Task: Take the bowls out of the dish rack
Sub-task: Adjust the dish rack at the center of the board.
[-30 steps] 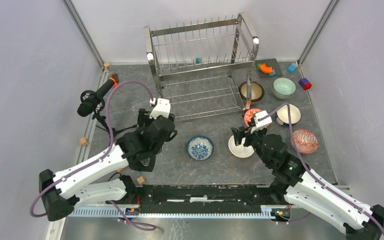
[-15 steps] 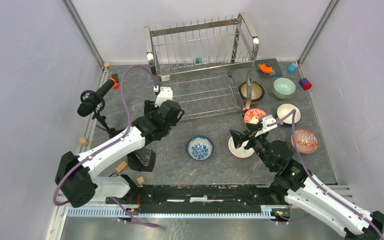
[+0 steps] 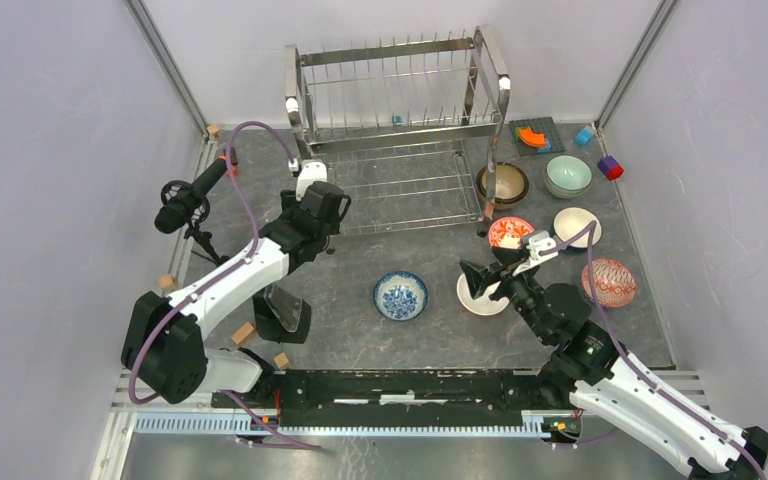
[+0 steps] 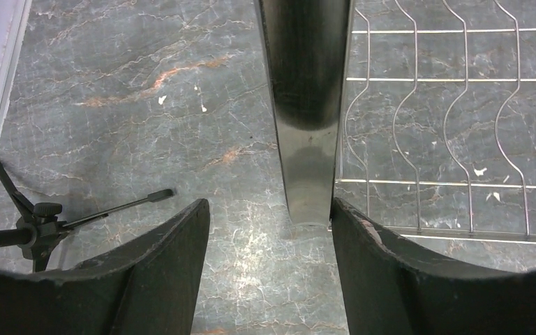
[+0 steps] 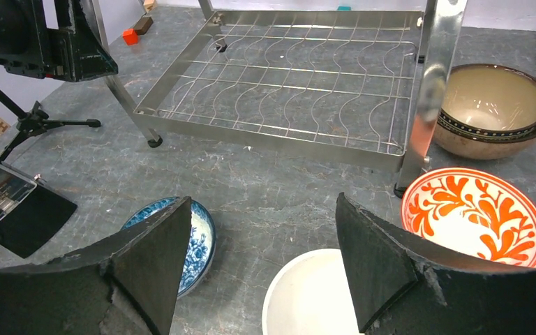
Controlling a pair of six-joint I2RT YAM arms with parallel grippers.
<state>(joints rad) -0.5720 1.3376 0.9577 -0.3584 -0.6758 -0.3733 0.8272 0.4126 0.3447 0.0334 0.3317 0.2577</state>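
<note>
The dish rack [image 3: 395, 130] stands at the back with no bowls on its tiers. My left gripper [image 3: 315, 200] is open at the rack's front-left leg [image 4: 306, 105], which stands between the fingers, close to the right one. My right gripper [image 3: 485, 270] is open and empty, hovering over a white bowl [image 3: 482, 296], which also shows in the right wrist view [image 5: 314, 293]. A blue-and-white bowl [image 3: 400, 296] sits to its left. An orange-patterned bowl [image 3: 510, 232], a brown-gold bowl [image 3: 503, 184], a pale green bowl [image 3: 568, 175], a cream bowl [image 3: 576, 227] and a red-patterned bowl [image 3: 609, 282] sit on the table at the right.
A microphone on a small tripod [image 3: 190, 195] stands at the left. A black flat device [image 3: 285, 312] lies near the left arm. Coloured toy blocks [image 3: 535, 135] lie at the back right, and a teal block [image 3: 396, 119] sits behind the rack. Walls close in the sides.
My left arm has reached forward to the rack's front-left leg. The rack has shifted slightly. My right gripper has drawn back a little over the white bowl.
</note>
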